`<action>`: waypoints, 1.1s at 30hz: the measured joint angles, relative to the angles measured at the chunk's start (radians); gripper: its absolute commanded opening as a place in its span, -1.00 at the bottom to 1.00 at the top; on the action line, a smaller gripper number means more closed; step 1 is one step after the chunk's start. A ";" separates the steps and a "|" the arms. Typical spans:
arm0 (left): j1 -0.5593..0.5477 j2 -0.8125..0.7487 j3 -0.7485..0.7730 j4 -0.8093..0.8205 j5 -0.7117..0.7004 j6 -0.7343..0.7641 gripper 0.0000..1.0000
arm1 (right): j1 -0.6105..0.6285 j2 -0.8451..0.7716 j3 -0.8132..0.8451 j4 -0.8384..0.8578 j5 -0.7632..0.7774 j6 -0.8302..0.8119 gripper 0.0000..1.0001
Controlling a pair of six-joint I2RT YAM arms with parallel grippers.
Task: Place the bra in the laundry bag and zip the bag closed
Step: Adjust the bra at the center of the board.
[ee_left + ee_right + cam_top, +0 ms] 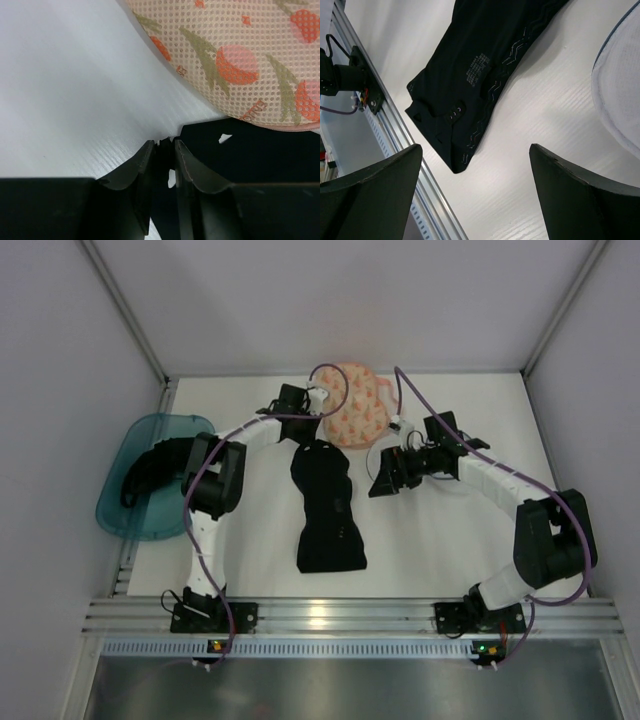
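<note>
The black bra (327, 505) lies stretched out lengthwise in the middle of the table. Its top end reaches toward the laundry bag (352, 408), a peach mesh pouch with an orange and green print at the back of the table. My left gripper (305, 412) is low beside the bag (240, 50). Its jaws are nearly together with a thin piece of black bra fabric (260, 150) pinched between the fingertips (145, 152). My right gripper (383, 478) hovers to the right of the bra (480, 65), open wide (475, 146) and holding nothing.
A teal bin (120, 505) with something black inside hangs off the table's left edge. A metal rail (340, 615) runs along the front edge. A pale rounded mesh surface with a dark rim (620, 95) is at the right of the right wrist view.
</note>
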 measured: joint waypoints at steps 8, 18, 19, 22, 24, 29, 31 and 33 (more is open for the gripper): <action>0.000 -0.009 0.003 -0.038 -0.005 -0.003 -1.00 | -0.005 -0.001 0.000 -0.001 -0.028 0.000 0.76; 0.009 -0.220 -0.032 -0.110 0.027 -0.006 -1.00 | -0.007 -0.054 -0.010 0.000 -0.070 0.003 0.75; 0.009 -0.254 -0.044 -0.110 0.035 -0.006 -1.00 | -0.007 -0.060 -0.015 0.001 -0.072 0.003 0.75; 0.005 -0.371 -0.099 -0.108 0.068 -0.003 -1.00 | -0.007 -0.069 -0.028 0.000 -0.076 0.003 0.75; -0.002 -0.429 -0.137 -0.104 0.085 0.000 -1.00 | -0.007 -0.069 -0.033 -0.002 -0.078 0.003 0.75; -0.044 -0.535 -0.289 -0.099 0.125 0.007 -1.00 | -0.007 -0.070 -0.034 -0.005 -0.079 0.003 0.75; -0.072 -0.558 -0.352 -0.102 0.135 0.007 -1.00 | -0.007 -0.070 -0.034 -0.005 -0.079 0.003 0.74; -0.105 -0.572 -0.409 -0.110 0.140 0.006 -1.00 | -0.007 -0.070 -0.034 -0.004 -0.081 0.003 0.74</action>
